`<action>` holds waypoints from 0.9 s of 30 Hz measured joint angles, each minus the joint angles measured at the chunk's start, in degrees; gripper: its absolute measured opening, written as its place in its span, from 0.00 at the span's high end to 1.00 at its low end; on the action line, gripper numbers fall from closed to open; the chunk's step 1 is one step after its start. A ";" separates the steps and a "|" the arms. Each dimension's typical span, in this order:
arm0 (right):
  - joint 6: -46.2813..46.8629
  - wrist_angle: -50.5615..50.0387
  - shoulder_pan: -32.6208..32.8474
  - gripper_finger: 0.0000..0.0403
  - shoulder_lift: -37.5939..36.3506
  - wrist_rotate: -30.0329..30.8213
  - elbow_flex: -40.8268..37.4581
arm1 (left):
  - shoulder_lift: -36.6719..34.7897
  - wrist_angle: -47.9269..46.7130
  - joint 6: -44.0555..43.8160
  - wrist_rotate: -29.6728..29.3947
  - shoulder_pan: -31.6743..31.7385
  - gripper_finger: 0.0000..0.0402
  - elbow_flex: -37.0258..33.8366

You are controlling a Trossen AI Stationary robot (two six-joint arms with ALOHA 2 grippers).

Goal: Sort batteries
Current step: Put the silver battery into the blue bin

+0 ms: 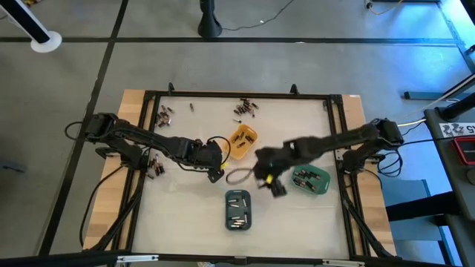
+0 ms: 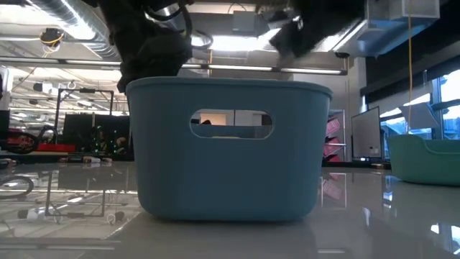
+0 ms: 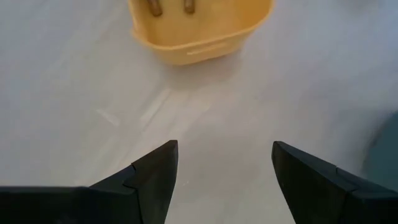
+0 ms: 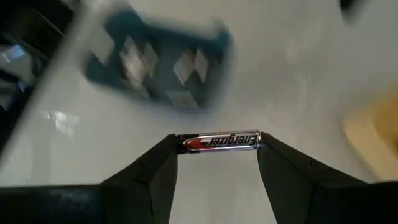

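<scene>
High view: set above, looking straight down on the whole table (image 1: 185,215) and both arms
Low view: set at table-top height, very near the slate-blue tray (image 2: 228,147), facing the room behind
Left wrist view: aimed past its own jaws, close to the orange tray (image 3: 202,28)
Right wrist view: aimed past its own jaws at the slate-blue tray, shared with the low view

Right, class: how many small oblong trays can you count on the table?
3: the orange plastic tray sits mid-table, the slate-blue tray at the near edge, and the green tray right of centre, beside the right pincer. No others are visible.
</scene>
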 joint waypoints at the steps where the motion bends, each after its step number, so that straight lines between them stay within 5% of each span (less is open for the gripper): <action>1: 0.47 3.46 1.56 0.51 0.30 0.34 0.00 | 0.00 -0.38 -0.07 -0.04 0.12 0.38 0.00; 9: 1.79 19.21 8.20 0.51 6.28 2.61 0.00 | 0.02 -0.02 -0.06 -0.15 1.60 0.38 0.00; 27: 6.03 21.75 7.48 0.51 14.19 2.36 -0.04 | 0.02 0.02 -0.35 -0.13 1.70 0.38 0.00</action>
